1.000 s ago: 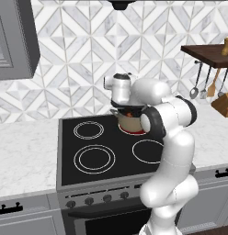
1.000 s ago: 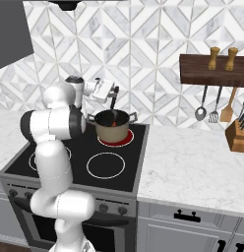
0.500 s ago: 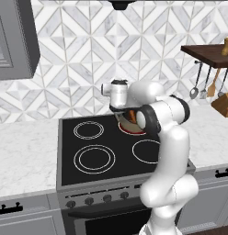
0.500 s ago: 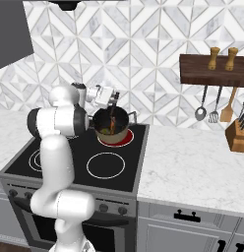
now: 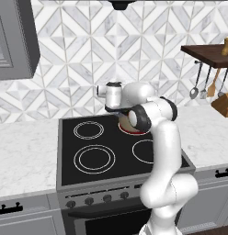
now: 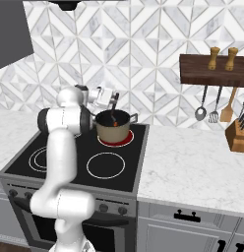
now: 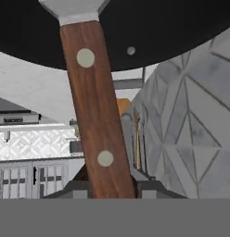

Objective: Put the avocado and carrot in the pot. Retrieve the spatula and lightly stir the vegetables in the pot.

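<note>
Jaws clamped on spatula (image 7: 96, 111) handle; gripper (image 6: 112, 100) sits just above pot (image 6: 113, 127) rim. Spatula head dips inside pot w/ orange carrot (image 6: 114, 123). Pot on stove (image 6: 65, 170) rear burner.

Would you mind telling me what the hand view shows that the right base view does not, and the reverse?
Hand view alone: two pale rivets on the spatula handle, and its grey head meeting the wood. Right base view alone: the pot whole on a glowing red burner, something orange inside, and utensils hanging under the wall shelf. Both share the spatula held in the gripper, reaching into the pot.
</note>
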{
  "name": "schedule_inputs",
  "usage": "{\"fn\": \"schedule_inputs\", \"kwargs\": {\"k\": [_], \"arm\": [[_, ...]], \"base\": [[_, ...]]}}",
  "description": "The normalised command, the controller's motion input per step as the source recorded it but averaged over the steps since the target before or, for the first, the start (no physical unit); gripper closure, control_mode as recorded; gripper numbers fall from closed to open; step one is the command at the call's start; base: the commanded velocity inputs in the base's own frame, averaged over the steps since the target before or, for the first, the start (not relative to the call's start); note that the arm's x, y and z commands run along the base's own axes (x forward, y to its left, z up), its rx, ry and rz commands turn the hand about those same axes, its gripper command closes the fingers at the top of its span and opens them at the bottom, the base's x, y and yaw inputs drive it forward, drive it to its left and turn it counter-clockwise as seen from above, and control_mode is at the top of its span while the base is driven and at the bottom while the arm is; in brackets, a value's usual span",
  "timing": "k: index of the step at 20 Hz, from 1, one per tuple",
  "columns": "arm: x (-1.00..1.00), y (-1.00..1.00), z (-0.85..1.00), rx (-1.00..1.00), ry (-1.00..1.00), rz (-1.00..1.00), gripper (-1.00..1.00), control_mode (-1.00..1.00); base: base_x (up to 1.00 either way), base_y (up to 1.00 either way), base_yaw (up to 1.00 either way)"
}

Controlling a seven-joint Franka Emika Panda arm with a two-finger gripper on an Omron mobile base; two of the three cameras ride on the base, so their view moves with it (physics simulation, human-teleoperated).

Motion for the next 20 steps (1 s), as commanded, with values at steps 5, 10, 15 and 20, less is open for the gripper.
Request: {"fn": "schedule_inputs", "kwargs": {"k": [5, 10, 15, 20], "arm": [[0.56, 0.06, -0.84, 0.0, 0.02, 0.0, 1.0, -1.0], [0.35, 0.01, -0.84, 0.04, 0.0, 0.0, 1.0, -1.0], [0.02, 0.0, -0.24, 0.28, 0.01, 0.01, 1.0, -1.0], [-0.01, 0.0, -0.42, 0.09, -0.02, 0.0, 1.0, -1.0]], "base": [[0.0, 0.0, 0.0], [0.0, 0.0, 0.0], [0.0, 0.0, 0.0], [0.0, 0.0, 0.0]]}}
